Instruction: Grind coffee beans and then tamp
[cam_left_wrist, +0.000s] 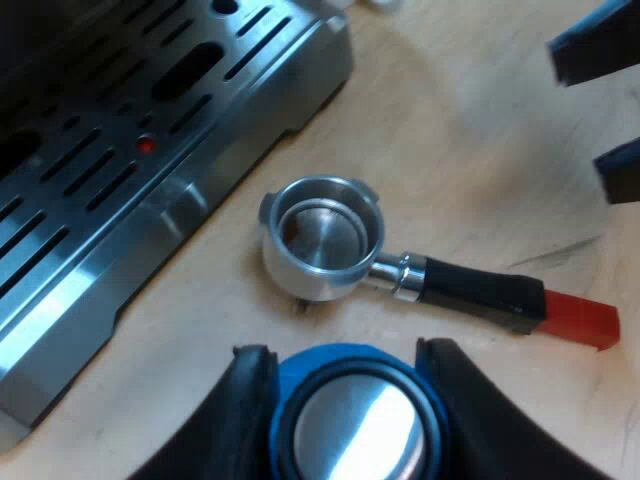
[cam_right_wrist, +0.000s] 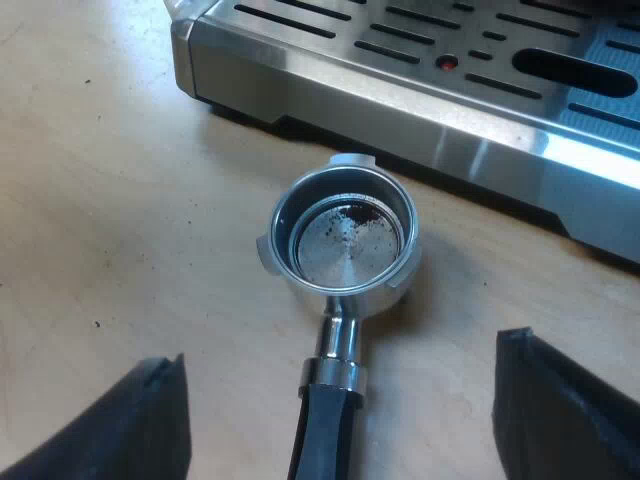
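Metal holder (cam_left_wrist: 322, 238) lies loose on the bench (cam_left_wrist: 450, 130), basket mouth up, just beside the slotted drip tray (cam_left_wrist: 120, 170) of the espresso machine (cam_right_wrist: 400, 60) rather than locked into it. Its dark handle (cam_left_wrist: 480, 293) runs flat along the wood away from the tray, ending in the red end (cam_left_wrist: 580, 318). The basket is nearly bare: the metal floor shows through, with only a few dark specks of coffee clinging near one wall. By my reading, grinding has not filled it, so tamping now would press on nothing.

The left gripper (cam_left_wrist: 347, 352) is clamped around the blue tamper (cam_left_wrist: 355, 425), one finger on each side of its rim and the flat steel face turned toward the camera. It hangs near the holder but apart from it, probably held ready for the pressing step.

The right gripper (cam_right_wrist: 340, 352) hovers above the handle with its fingers spread wide, one on either side of the neck where metal meets the dark grip, touching nothing. That straddle suits closing on the handle, either to carry the holder to the grinder or to steady it on the bench. The holder rests free, so a one-sided touch could spin or slide it.
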